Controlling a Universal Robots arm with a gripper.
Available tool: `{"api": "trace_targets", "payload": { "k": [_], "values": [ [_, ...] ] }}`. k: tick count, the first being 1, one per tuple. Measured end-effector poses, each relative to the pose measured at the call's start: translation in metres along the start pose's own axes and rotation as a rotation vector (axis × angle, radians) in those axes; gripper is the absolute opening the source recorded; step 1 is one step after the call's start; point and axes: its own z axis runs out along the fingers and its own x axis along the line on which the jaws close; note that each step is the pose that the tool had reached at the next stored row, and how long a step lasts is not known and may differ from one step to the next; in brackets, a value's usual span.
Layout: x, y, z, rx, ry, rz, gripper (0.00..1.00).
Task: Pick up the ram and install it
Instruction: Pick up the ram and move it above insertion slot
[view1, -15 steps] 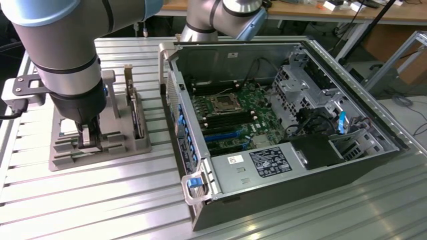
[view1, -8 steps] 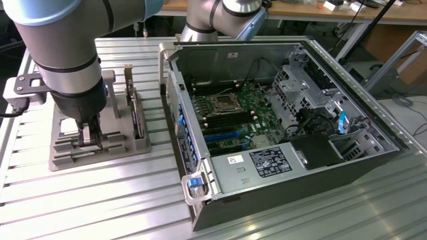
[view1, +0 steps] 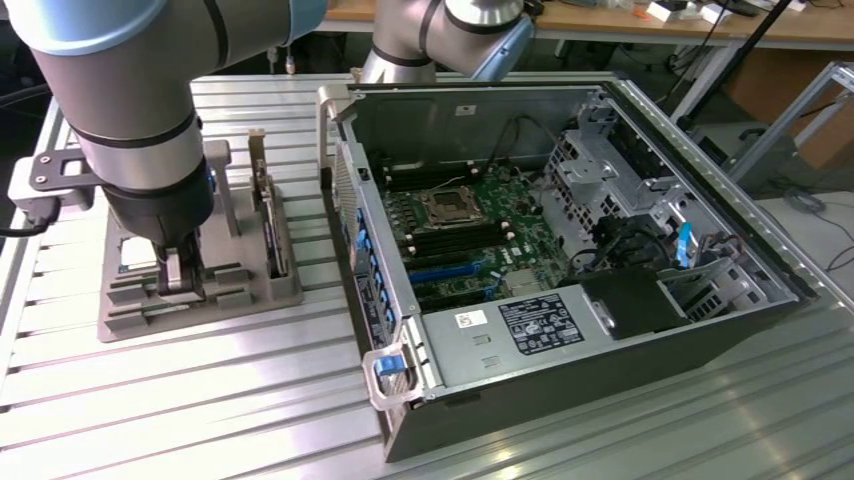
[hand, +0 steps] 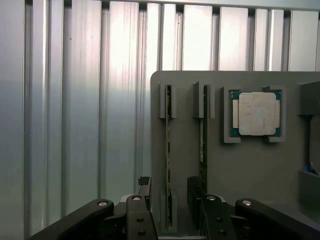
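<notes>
On my feed, tool (hand: 169, 196) apart, straddling the ram (hand: 168, 135), thin green stick edge-on, upright in its grey holder (hand: 250, 170) slot, holder by the table (view1: 200, 400) edge at the exterior view's left

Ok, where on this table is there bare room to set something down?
Bare slatted table lies at the exterior view's lower left, next to the grey holder, and at lower right beside the computer case. The strip between holder and case is narrow. The holder itself is crowded: open gripper straddling the ram, processor alongside.
</notes>
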Motion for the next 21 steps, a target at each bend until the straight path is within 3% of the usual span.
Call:
{"api": "trace_targets", "payload": {
  "k": [21],
  "values": [
    [0.0002, -0.0003, 0.0077, 0.0000, 0.0000, 0.000, 0.42]
  ]
}}
